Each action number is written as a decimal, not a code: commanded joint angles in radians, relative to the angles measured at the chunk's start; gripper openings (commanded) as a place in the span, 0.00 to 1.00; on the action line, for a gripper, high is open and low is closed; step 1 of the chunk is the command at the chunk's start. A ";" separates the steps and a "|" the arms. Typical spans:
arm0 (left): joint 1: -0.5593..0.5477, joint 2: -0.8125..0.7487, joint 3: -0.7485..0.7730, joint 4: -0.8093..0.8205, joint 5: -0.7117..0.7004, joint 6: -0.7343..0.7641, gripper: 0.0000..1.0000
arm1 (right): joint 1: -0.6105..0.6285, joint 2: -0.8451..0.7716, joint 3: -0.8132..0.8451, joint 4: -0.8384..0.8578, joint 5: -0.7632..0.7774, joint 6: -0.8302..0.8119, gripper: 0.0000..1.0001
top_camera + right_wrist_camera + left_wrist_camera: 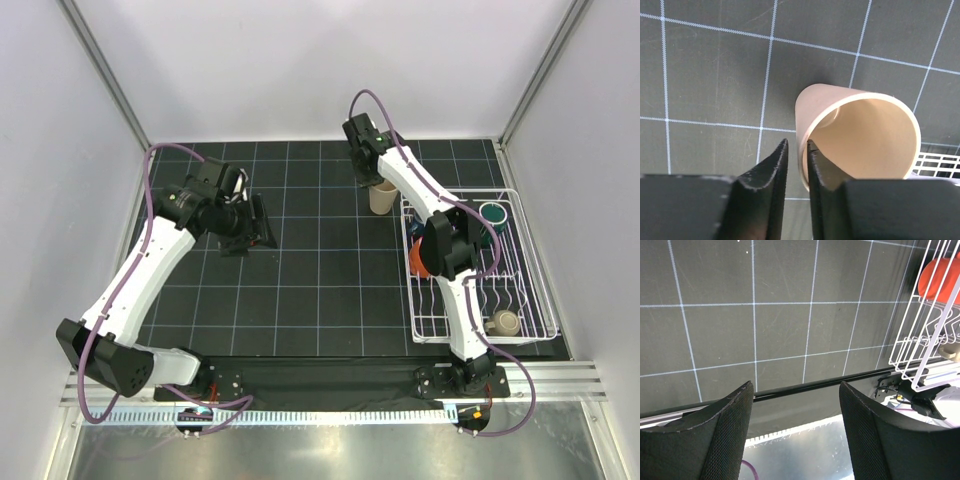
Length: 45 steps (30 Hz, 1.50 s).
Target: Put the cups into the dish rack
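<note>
Item: tall beige tumbler [860, 135], upright on counter [715, 75] just beside dish rack [515, 285]; right jaws closing on its rim wall. Left jaws released, empty.

4 cups clearly vis: beige tumbler [383, 197], teal mug [491, 215], orange cup [421, 263], taupe mug [503, 323]; 1 rack [531, 290].

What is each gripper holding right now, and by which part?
Right gripper holds nothing yet; it is closing on the beige tumbler's rim wall, one finger inside, one outside. Left gripper holds nothing.
</note>
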 commanded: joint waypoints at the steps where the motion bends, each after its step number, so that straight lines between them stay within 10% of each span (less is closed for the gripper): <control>1: 0.009 -0.016 0.007 0.002 0.029 0.019 0.68 | 0.005 -0.023 0.002 -0.001 -0.012 -0.006 0.18; 7: 0.009 -0.016 -0.013 0.022 0.049 0.009 0.68 | 0.024 -0.040 -0.007 -0.015 -0.007 -0.011 0.04; 16: 0.012 -0.025 -0.024 0.041 0.049 -0.020 0.68 | 0.185 -0.183 -0.039 -0.093 -0.032 0.014 0.04; 28: 0.080 -0.068 -0.086 0.074 0.034 -0.080 0.67 | 0.536 -0.479 -0.525 -0.081 -0.058 0.083 0.04; 45: 0.097 -0.042 -0.103 0.109 0.097 -0.113 0.67 | 0.620 -0.594 -0.794 0.063 -0.102 0.193 0.17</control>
